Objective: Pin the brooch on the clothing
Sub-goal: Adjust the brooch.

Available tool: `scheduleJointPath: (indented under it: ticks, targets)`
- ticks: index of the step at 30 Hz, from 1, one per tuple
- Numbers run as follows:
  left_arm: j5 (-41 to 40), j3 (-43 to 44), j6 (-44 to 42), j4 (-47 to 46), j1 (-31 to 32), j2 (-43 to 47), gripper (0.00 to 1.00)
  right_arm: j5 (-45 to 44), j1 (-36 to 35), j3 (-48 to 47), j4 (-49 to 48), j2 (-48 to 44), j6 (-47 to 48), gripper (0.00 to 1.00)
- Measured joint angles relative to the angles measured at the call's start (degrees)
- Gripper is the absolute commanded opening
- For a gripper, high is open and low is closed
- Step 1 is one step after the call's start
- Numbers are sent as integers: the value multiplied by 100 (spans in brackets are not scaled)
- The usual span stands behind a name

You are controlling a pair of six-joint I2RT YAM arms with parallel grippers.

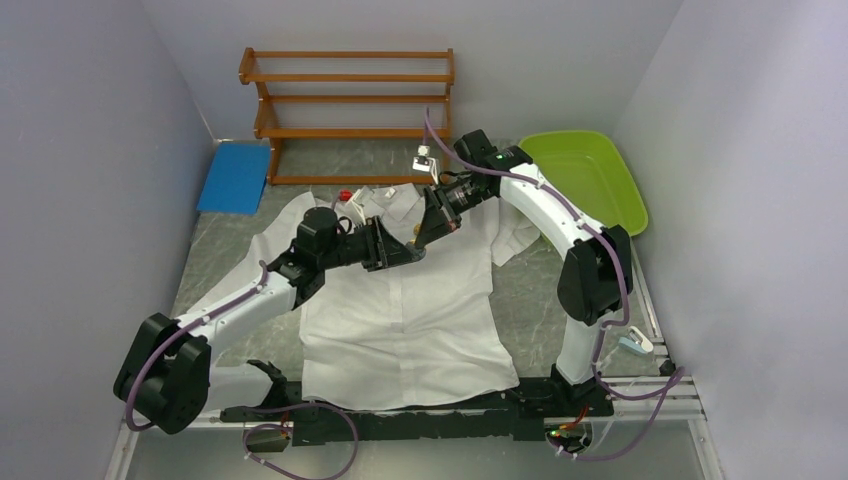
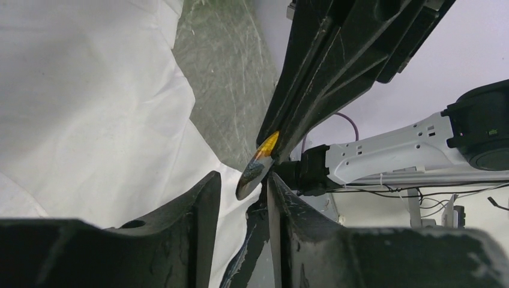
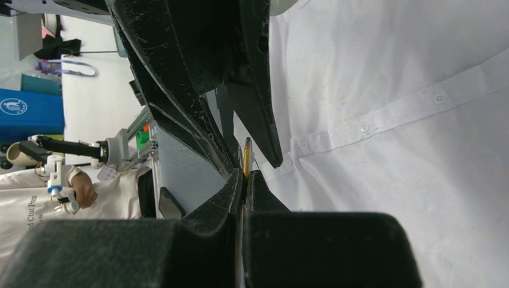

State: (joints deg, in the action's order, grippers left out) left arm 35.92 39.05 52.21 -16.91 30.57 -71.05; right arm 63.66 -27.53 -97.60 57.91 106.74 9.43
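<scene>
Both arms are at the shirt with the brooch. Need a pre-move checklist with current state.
1. Right gripper has the brooch: ok. It is shut on it and the yellow edge sticks out past the tips.
2. Left gripper is not clamped yet: ok. Its jaws stand apart on either side of the brooch.
3. Shirt is laid out: ok. It lies spread flat, button strip up, under both grippers.
4. Pin is open and facing the cloth: cannot tell, it is hidden.
5. Brooch is touching the fabric: cannot tell.
6. The two arms' fingers are clear of each other: cannot tell, the tips are crowded.
</scene>
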Motion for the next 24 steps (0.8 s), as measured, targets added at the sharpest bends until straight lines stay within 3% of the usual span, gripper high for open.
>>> scheduleJointPath:
  ticks: [5,11,14,19,24]
  targets:
    - [28,-87,114,-275,0,-2,31,50,-26,0,-4,-50,2,0]
    - [92,-201,251,-686,-2,7,3,33,-13,39,-20,-109,11,7]
    - [111,-273,282,-752,-2,83,3,15,-9,103,-101,-111,-13,17]
    - [-2,-354,273,-723,-2,317,3,-269,-24,610,-787,-481,-579,42]
    - [-127,-358,256,-730,-13,570,3,-863,-4,1897,-2310,-1635,-1676,47]
